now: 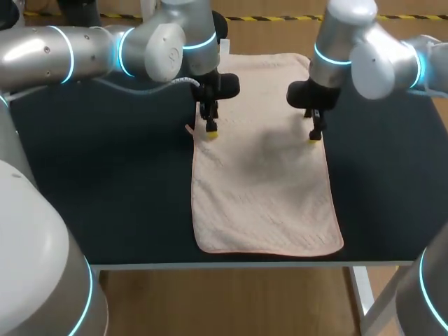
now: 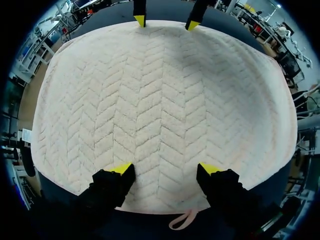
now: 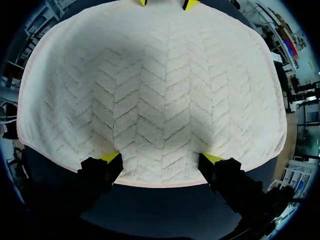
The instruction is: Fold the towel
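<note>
The towel [image 1: 262,182] lies spread flat on the dark tabletop [image 1: 105,189], its long sides running from the far edge toward the near edge, where its near hem stops just short. The left gripper [image 1: 210,129] stands at the towel's left long edge and the right gripper [image 1: 314,134] at its right long edge, facing each other across the cloth.

The left wrist view shows its gripper [image 2: 166,169] with fingers wide apart, both yellow tips over the cloth just inside the edge, and a small hanging loop [image 2: 182,220] poking out from the hem under it. The right wrist view likewise shows fingers spread [image 3: 161,158] at the hem. Only the wrist views show the herringbone weave.

From above, the arms cover part of the towel's far end. Whether the fingertips press into the cloth cannot be made out.
</note>
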Robot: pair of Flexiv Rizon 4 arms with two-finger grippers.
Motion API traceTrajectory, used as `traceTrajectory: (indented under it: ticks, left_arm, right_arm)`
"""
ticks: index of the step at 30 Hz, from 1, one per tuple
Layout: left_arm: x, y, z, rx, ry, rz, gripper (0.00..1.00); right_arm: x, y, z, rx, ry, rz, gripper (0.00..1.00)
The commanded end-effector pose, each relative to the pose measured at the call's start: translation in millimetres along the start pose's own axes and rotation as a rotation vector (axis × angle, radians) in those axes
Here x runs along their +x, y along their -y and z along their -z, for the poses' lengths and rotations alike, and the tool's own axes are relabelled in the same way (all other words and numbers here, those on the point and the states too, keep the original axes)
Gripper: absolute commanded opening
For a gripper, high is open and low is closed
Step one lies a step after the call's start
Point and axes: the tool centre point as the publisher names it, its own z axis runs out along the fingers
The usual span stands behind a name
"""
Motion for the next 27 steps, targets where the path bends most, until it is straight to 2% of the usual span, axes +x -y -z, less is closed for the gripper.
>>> traceTrajectory:
  ticks: [1, 2, 3, 16, 21, 22, 23, 24, 25, 27]
  left_arm:
    - [-2.0, 0.6, -3.2, 0.004, -0.003, -0.003, 0.0]
    - [-1.7, 0.7, -3.4, 0.005, -0.002, -0.004, 0.0]
    - [-1.2, 0.9, -3.5, 0.01, 0.001, -0.008, 0.0]
    - [10.3, 1.4, 2.7, 0.028, 0.013, -0.024, 0.0]
    - [14.1, 2.2, 5.2, 0.007, 0.009, -0.036, 0.0]
    - [14.4, 1.5, 4.6, 0.007, 0.005, -0.035, 0.45]
    - [14.7, 0.8, 4.6, -0.003, -0.004, -0.036, 0.49]
    - [14.9, 0.0, 4.7, -0.008, -0.008, -0.041, 0.91]
    - [15.2, -1.0, 5.5, 0.002, -0.004, -0.064, 1.0]
    - [17.2, -2.6, 9.4, 0.0, -0.005, -0.055, 1.0]
  right_arm:
    - [-7.6, 1.7, -11.8, 0.005, -0.021, -0.003, 0.43]
    - [-6.9, 1.7, -12.0, 0.006, -0.022, -0.003, 0.18]
    - [-6.1, 1.6, -11.8, 0.005, -0.022, -0.004, 0.0]
    - [2.9, 4.0, 8.1, 0.016, 0.01, -0.01, 0.0]
    - [3.0, 3.5, 10.8, 0.018, 0.018, -0.006, 0.0]
    - [3.0, 3.3, 10.9, 0.018, 0.019, -0.005, 0.0]
    - [2.9, 2.9, 11.2, 0.018, 0.019, -0.005, 0.0]
    - [2.9, 2.1, 12.1, 0.018, 0.021, -0.004, 0.0]
    - [2.8, 1.5, 12.8, 0.018, 0.023, -0.003, 0.0]
    - [2.8, 1.4, 12.9, 0.018, 0.026, -0.002, 0.0]
